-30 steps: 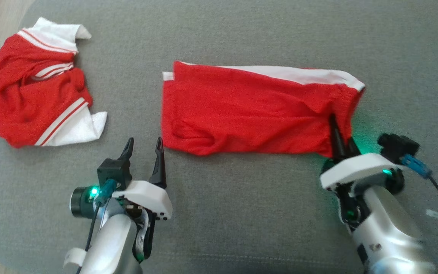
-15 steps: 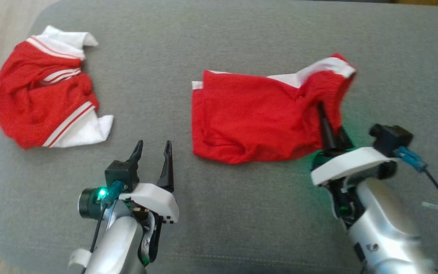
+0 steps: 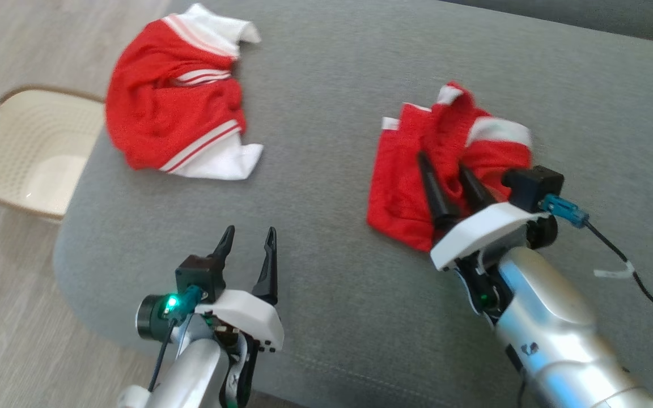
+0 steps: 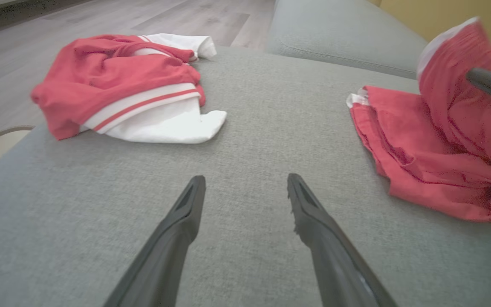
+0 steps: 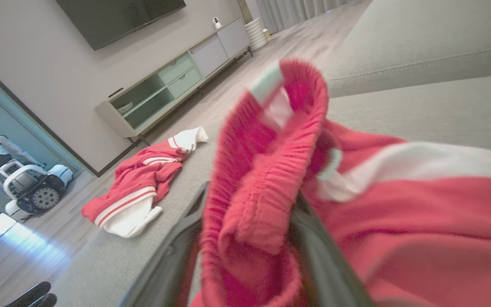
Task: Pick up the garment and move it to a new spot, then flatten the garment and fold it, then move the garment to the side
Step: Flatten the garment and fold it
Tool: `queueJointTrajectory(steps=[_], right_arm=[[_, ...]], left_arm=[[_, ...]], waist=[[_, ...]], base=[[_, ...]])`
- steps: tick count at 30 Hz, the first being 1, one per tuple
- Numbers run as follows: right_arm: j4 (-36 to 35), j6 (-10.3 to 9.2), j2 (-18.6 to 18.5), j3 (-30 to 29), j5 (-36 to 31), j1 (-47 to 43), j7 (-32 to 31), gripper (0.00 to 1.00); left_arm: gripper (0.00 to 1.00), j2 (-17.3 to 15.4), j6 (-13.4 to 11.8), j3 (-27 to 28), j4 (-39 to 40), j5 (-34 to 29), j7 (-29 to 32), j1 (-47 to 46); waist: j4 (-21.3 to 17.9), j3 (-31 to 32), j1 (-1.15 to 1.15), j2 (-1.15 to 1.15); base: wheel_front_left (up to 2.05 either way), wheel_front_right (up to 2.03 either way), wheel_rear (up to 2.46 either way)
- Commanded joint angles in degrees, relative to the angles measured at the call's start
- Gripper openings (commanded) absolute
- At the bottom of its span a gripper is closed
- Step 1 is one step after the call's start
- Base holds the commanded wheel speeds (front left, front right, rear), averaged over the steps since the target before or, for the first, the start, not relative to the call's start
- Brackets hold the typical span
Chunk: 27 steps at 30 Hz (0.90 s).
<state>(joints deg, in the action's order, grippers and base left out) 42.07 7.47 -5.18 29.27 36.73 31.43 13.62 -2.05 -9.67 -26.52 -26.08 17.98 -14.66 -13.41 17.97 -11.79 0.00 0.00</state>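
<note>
Red mesh jersey with white short sleeves and striped trim [image 3: 173,113] lay crumpled at the far-left corner of the grey fabric sofa cushion [image 3: 326,272], neither arm touching it. A cream perforated basket [image 3: 26,147] stood on the floor just off that corner. Left gripper [image 3: 250,232] hovered over bare cushion, jaws wide apart, empty. Right gripper [image 3: 442,163] sat in a second red garment with white stripe [image 3: 397,192], well apart from the jersey. Its fingers were part-spread astride a raised ribbed fold; pinching or let go, could not tell.
</note>
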Motion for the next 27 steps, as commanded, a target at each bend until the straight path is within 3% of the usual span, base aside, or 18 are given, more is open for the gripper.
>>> queueJointTrajectory(steps=[1, 8, 13, 19, 27], right_arm=[[-1.12, 0.02, 1.89, 1.20, -0.17, 2.40, 0.83, 1.00], [-1.74, 0.02, 2.21, 0.54, 0.41, 2.39, 1.32, 1.00], [-4.12, 0.02, 1.94, -7.94, -5.18, 0.42, 1.36, 1.00], [-8.79, 0.02, 2.01, -22.15, -17.65, -5.39, 1.37, 1.00], [-12.86, 0.02, 2.27, -30.02, -25.37, -11.51, 1.37, 1.00]], left_arm=[[1.00, -0.83, -0.74, 1.57, 2.18, 0.24, -0.34, -0.84], [1.00, -0.83, -1.38, 2.69, 2.84, -0.25, -0.34, -0.72], [1.00, -0.83, -1.57, 3.80, 3.47, -1.39, -0.34, -1.38], [1.00, -0.83, -1.76, 5.78, 4.09, -3.48, -0.34, -1.71], [1.00, -0.83, -1.44, 7.99, 4.14, -5.59, -0.34, -0.82]], waist=[[2.34, -0.18, 0.00, 0.00], [0.58, -0.41, 0.00, 0.00], [-3.34, -0.49, 0.00, 0.00], [-8.92, 0.06, 0.00, 0.00], [-13.32, 1.24, 0.00, 0.00]], base=[[0.00, 0.00, 0.00], [0.00, 0.00, 0.00], [0.00, 0.00, 0.00], [0.00, 0.00, 0.00], [0.00, 0.00, 0.00]])
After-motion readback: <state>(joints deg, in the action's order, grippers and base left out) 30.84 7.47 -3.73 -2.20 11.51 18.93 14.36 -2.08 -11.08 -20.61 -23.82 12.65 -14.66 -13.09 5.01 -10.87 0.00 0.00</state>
